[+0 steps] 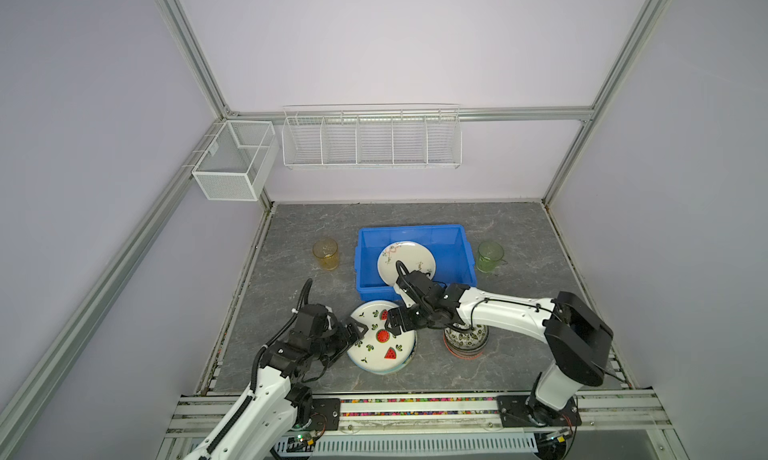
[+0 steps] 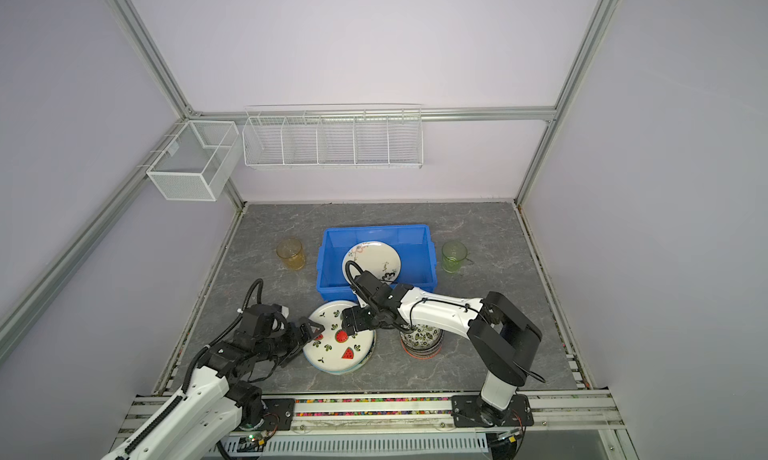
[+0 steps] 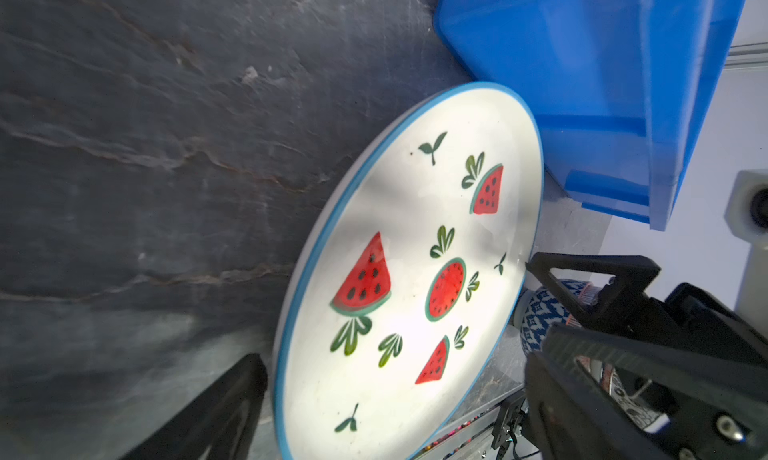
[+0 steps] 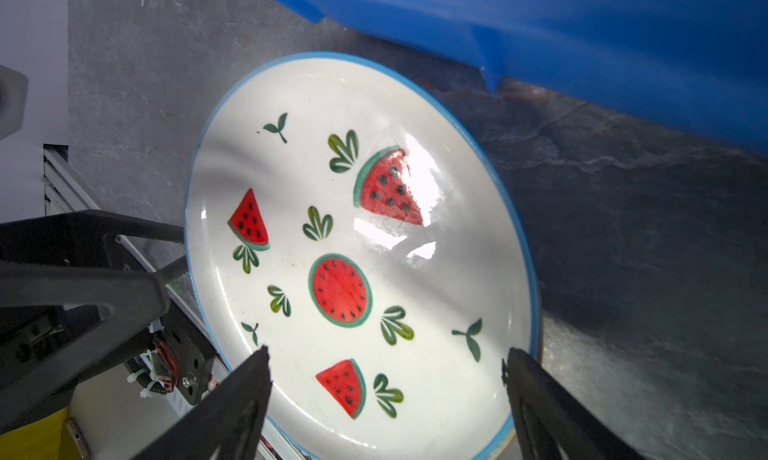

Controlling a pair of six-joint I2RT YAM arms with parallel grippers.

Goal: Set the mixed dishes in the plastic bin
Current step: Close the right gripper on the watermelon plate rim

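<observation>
The watermelon plate [image 1: 380,343] [image 2: 338,341] [image 3: 407,271] [image 4: 357,250] lies in front of the blue plastic bin [image 1: 415,231] [image 2: 374,229] [image 3: 582,84] [image 4: 582,30], with another plate's rim [image 1: 401,366] showing beneath it. My left gripper [image 1: 358,333] [image 2: 309,337] [image 3: 390,412] stands open at its left edge. My right gripper [image 1: 390,325] [image 2: 347,325] [image 4: 384,354] hangs open over its far right rim. A cream plate [image 1: 409,258] [image 2: 374,258] leans inside the bin. Stacked patterned bowls [image 1: 465,341] [image 2: 419,341] [image 3: 536,316] sit under the right arm.
An amber cup [image 1: 326,254] [image 2: 291,254] stands left of the bin and a green cup [image 1: 490,256] [image 2: 454,256] right of it. White wire baskets [image 1: 232,163] [image 1: 370,138] hang on the back wall. A metal rail [image 1: 415,408] borders the table's front.
</observation>
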